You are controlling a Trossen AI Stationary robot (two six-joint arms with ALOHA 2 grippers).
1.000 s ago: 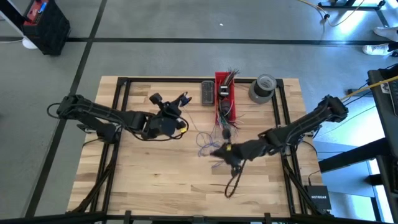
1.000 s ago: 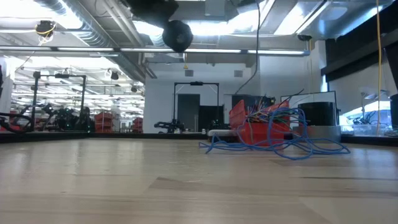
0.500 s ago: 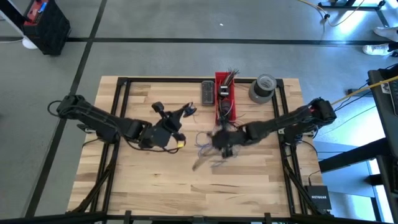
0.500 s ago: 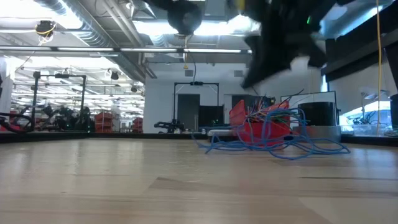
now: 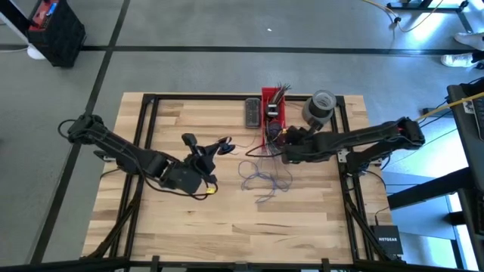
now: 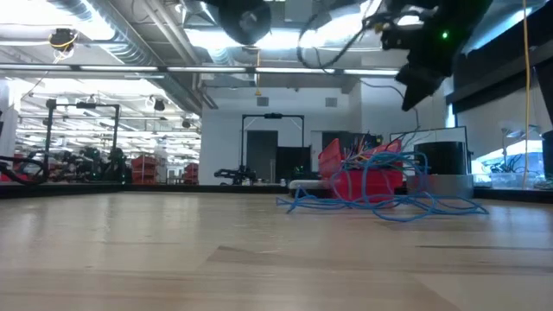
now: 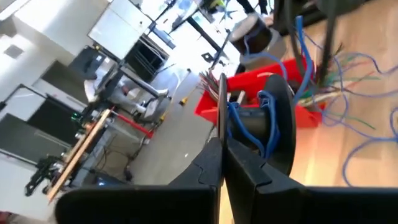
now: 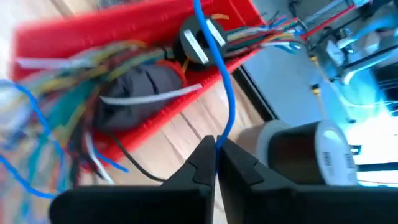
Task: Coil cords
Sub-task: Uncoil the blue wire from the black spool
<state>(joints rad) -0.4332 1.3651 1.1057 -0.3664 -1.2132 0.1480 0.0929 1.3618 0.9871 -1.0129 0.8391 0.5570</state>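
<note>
My right gripper (image 8: 216,144) hangs above the table's far right, just beside the red bin (image 5: 273,113), fingers pressed together on a blue cord (image 8: 225,87) that runs from the fingertips toward the bin. My left gripper (image 7: 222,134) is raised over the table's left-middle, also pinched together, holding a black spool of blue cord.

The rest of the cords (image 5: 261,180) lie in a loose tangle on the wood between my two arms, trailing up to the bin.

Risks, as I judge them: the strand is very thin and may slip from my right fingers. Pulling could snag the multicoloured wire ends (image 8: 68,81) and drag the bin. Tape roll (image 5: 319,106) sits near, far right.
</note>
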